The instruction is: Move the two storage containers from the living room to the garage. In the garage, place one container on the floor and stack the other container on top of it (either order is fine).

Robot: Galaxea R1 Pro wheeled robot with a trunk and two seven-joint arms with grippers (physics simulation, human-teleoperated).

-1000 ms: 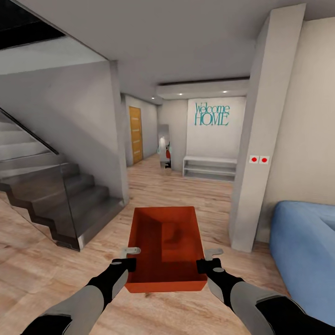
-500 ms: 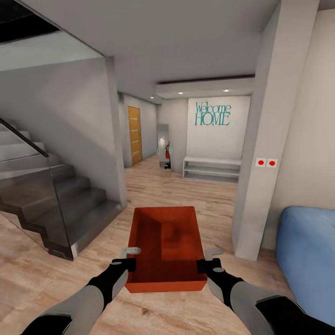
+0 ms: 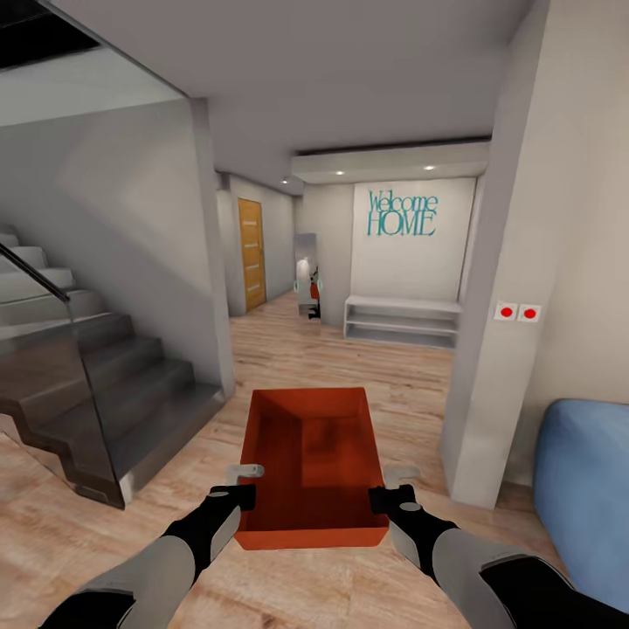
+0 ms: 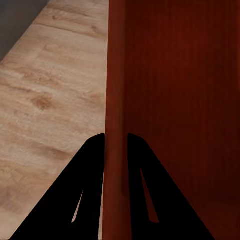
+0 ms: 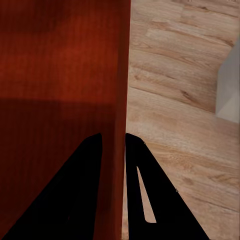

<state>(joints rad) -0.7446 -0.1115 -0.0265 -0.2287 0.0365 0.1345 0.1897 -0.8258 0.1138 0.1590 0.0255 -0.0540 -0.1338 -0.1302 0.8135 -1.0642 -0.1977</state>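
One orange-red storage container point(image 3: 310, 467) hangs level in front of me above the living room's wood-plank floor. My left gripper point(image 3: 246, 480) is shut on its left wall and my right gripper point(image 3: 391, 482) is shut on its right wall, both near the end closest to me. In the left wrist view the left gripper point(image 4: 116, 137) pinches the thin red wall of the container point(image 4: 175, 100). The right gripper point(image 5: 114, 136) clamps the container point(image 5: 55, 75) the same way. The bin is empty. The garage is out of view.
A staircase with a glass railing point(image 3: 87, 384) rises at the left. A white pillar point(image 3: 489, 349) and a blue sofa point(image 3: 585, 472) stand at the right. Between them a wood-floor hallway point(image 3: 332, 358) leads past an orange door point(image 3: 252, 253) to a white bench point(image 3: 402, 319).
The camera has moved forward: the staircase has slid left in the picture, the pillar and sofa right. The container and both grippers keep the same hold.
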